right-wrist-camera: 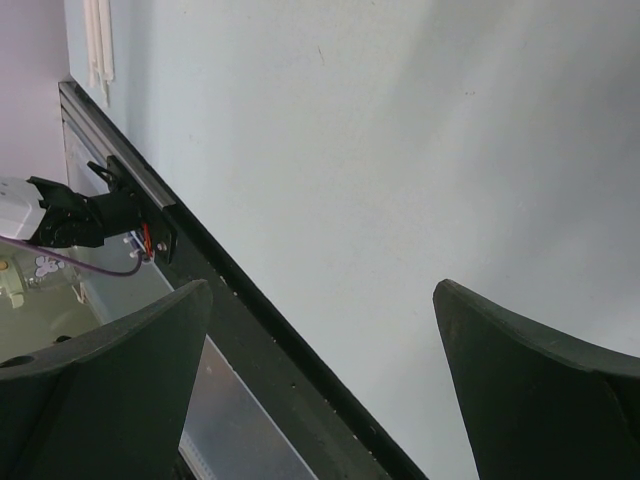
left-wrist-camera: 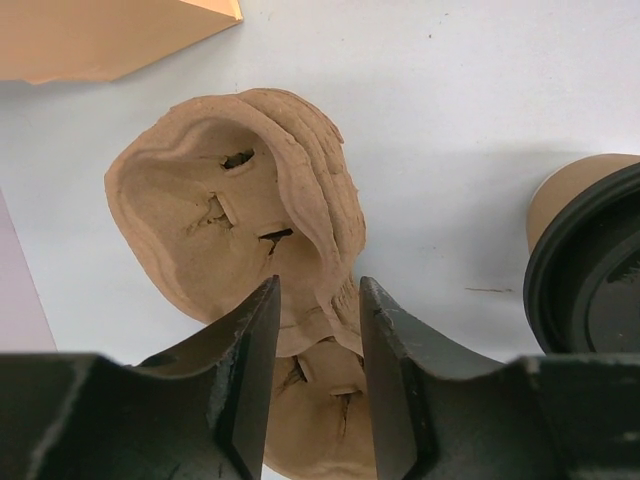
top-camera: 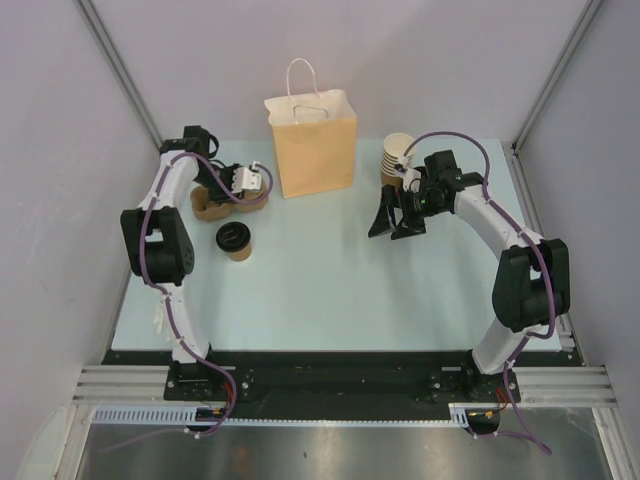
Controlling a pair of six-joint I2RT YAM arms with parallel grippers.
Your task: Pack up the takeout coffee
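Now the left gripper (left-wrist-camera: 318, 290) is part open over a ridge of the brown pulp carrier (left-wrist-camera: 220, 220) at the table's (top-camera: 330, 280) far left; the takeout coffee (top-camera: 234, 240) stands upright, lid on, just near of that carrier, apart from it; the right gripper (top-camera: 393, 222) hangs with jaws wide apart above bare table, near the stacked cups (top-camera: 397, 158) beside the paper bag (top-camera: 315, 145)

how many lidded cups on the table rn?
1. The lidded coffee cup stands on the table's left side, beside the pulp cup carriers. The stacked cups right of the paper bag have no lids. Anything behind the bag would be hidden.
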